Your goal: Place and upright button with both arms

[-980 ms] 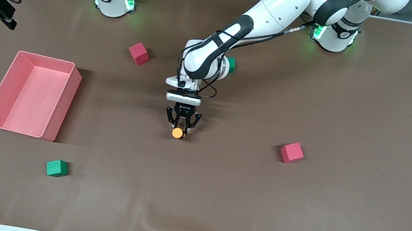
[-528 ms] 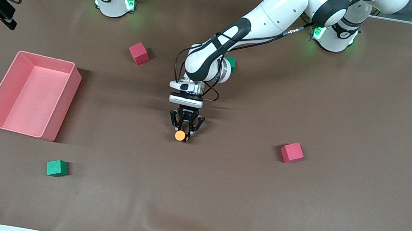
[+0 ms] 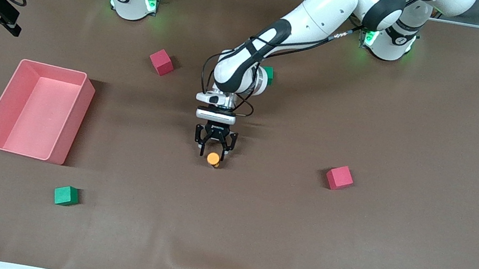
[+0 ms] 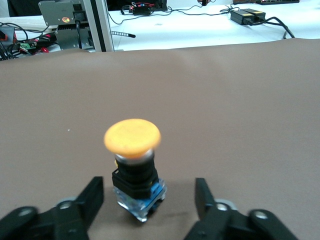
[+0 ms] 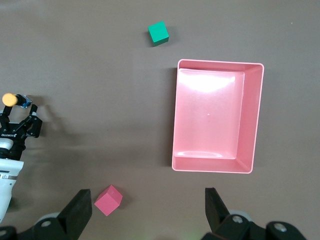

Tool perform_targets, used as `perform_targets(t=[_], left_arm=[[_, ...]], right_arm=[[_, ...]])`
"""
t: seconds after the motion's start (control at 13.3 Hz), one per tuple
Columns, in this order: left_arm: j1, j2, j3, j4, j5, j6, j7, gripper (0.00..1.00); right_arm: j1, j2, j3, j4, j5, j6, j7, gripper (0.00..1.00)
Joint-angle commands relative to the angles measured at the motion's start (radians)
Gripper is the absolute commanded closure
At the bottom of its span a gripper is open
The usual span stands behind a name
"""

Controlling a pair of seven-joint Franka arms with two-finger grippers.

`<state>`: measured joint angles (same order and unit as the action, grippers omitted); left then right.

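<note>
Brown mat (image 3: pixel 346 250) covers the table. Pink bin (image 3: pixel 70 125) sits at nine o'clock from the upright button (image 3: pixel 213 159). Left gripper (image 3: pixel 213 148), jaws apart, straddles the button without touching. Right gripper (image 5: pixel 147 212), jaws apart, waits over the bin's end.

Brown table (image 3: pixel 394 258) — button (image 3: pixel 213 158), cubes, bin (image 3: pixel 70 125)

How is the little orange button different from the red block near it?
The button has a round orange cap on a black body with a bluish base; the red block is one plain red cube. The button looks smaller than the block. The button stands between the open fingers of the left gripper; the block sits alone, toward the left arm's end of the table. Both rest on the brown table.
</note>
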<state>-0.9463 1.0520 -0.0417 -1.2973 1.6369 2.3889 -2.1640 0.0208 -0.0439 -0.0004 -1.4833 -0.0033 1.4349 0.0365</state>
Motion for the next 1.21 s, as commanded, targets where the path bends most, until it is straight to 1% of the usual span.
perform_targets(t=[0.0, 0.23, 0.38, 0.45, 0.6, 0.9, 0.98, 1.13], left_arm=[[-0.006, -0.001, -0.046, 0.027, -0.069, 0.0, -0.039, 0.0], [-0.022, -0.059, -0.073, -0.025, -0.253, -0.013, 0.004, 0.0], [-0.02, -0.096, -0.121, -0.031, -0.406, -0.075, 0.09, 0.0], [-0.016, -0.121, -0.142, -0.03, -0.511, -0.115, 0.168, 0.0], [-0.017, -0.182, -0.147, -0.025, -0.719, -0.189, 0.31, 0.0], [-0.002, -0.329, -0.145, -0.022, -0.98, -0.27, 0.547, 0.0], [0.01, -0.375, -0.142, -0.022, -1.04, -0.315, 0.602, 0.0], [0.07, -0.482, -0.144, -0.02, -1.173, -0.42, 0.756, 0.0]], right_arm=[[-0.001, 0.001, -0.001, 0.006, 0.011, -0.007, -0.004, 0.0], [0.004, 0.001, -0.001, 0.008, 0.0, -0.007, -0.003, 0.0], [0.004, 0.001, -0.001, 0.009, 0.002, -0.005, 0.0, 0.0], [0.002, 0.001, -0.001, 0.008, 0.002, -0.005, 0.0, 0.0], [0.002, 0.001, 0.0, 0.008, 0.002, -0.007, 0.0, 0.0], [0.002, 0.001, -0.001, 0.008, 0.002, -0.007, 0.0, 0.0], [0.002, 0.001, 0.0, 0.008, 0.002, -0.007, -0.001, 0.0], [0.002, 0.001, 0.0, 0.008, 0.003, -0.007, -0.004, 0.0]])
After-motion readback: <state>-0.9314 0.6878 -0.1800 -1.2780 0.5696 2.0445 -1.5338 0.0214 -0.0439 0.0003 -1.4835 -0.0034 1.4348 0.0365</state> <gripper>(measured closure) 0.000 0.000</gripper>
